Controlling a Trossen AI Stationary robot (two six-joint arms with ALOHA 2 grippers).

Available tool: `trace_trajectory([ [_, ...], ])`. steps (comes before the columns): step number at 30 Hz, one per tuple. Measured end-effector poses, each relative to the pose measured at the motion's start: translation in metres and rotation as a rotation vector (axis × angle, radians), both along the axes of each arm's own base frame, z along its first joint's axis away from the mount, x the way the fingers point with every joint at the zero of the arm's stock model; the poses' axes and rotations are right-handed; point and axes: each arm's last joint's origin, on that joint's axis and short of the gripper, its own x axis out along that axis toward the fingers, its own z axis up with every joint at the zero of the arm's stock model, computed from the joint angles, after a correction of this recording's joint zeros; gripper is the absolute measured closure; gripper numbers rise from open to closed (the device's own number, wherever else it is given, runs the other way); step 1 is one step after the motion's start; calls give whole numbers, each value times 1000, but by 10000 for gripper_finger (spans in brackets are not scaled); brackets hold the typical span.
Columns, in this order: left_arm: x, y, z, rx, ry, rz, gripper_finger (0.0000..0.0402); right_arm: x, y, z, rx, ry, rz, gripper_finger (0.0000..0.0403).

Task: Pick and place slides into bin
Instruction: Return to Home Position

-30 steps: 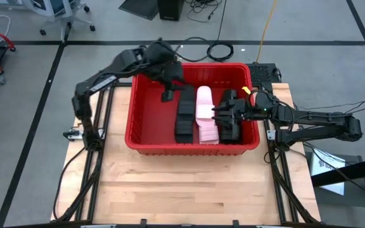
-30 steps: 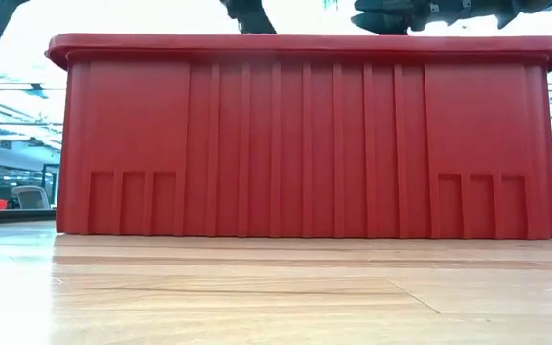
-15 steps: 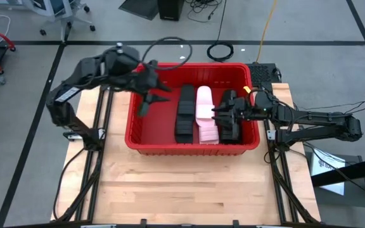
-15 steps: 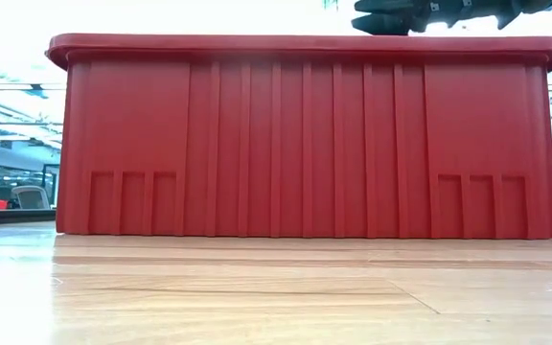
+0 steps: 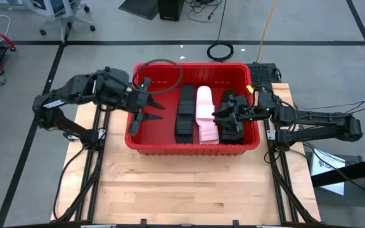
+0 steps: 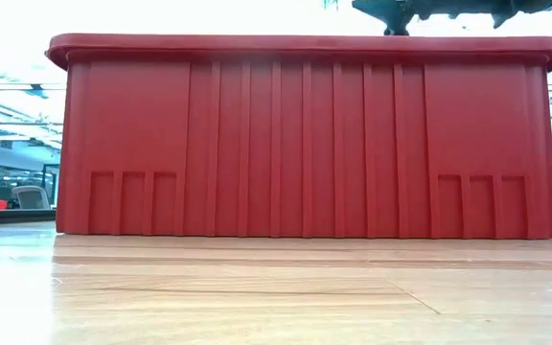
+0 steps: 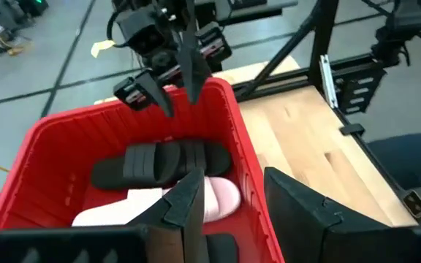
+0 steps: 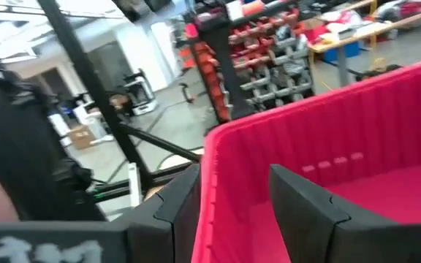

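Red bin (image 5: 192, 144) holds the slides (image 5: 205, 113); left jaws and right jaws gape above it

High: straight down. Low: level, close against bin (image 6: 305, 134). All share bin.

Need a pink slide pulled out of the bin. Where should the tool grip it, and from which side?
Probably the ribbed strap of the pink slide, coming from straight above and closing across the strap. It lies packed between black slides inside the bin. Its long edges look blocked by those neighbours, and only its top is free.
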Motion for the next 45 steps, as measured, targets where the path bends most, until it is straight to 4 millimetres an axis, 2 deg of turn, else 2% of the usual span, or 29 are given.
trace_trajectory([
  [4, -4, -4, -23, -16, -38, -6, 261, -3, 3, 3, -4, -23, 54, 252],
  [12, -9, -12, -83, -18, -167, -41, 261, -5, 4, 4, 6, -22, 81, 252],
  [18, -24, -21, -121, -60, -234, -70, 261, -6, 5, 1, 27, -8, 123, 252],
  [27, -68, -38, -146, -75, -449, -187, 261, -17, 8, 12, 1, -78, 132, 252],
  [33, -94, -35, -153, -108, -531, -172, 261, -33, 14, 23, -26, -143, 223, 252],
  [38, -101, -34, -161, -92, -532, -163, 261, -43, 17, 28, -32, -177, 263, 252],
  [45, -101, -33, -164, -84, -508, -151, 261, -58, 20, 19, -50, -218, 262, 252],
])
